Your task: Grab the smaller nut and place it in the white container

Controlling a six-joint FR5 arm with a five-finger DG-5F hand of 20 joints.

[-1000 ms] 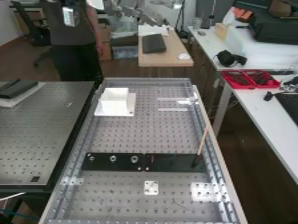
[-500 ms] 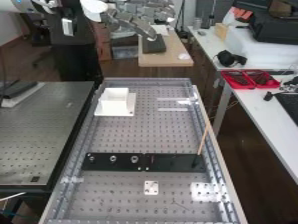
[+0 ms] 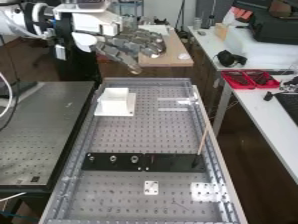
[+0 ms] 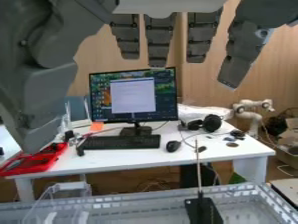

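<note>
My hand (image 3: 136,46): empty, fingers straight and spread apart, raised beyond the white container (image 3: 116,102). White container: standing on the perforated table (image 3: 126,135). Black strip (image 3: 171,162): on the camera side of the container, bearing three metal pieces in a row; I take the end one, the smallest-looking, for the smaller nut (image 3: 92,159). Thin stick (image 3: 203,139): tilted, well apart from the container, foot at the strip's other end. White square plate (image 3: 151,188): farther from the container than the strip.
</note>
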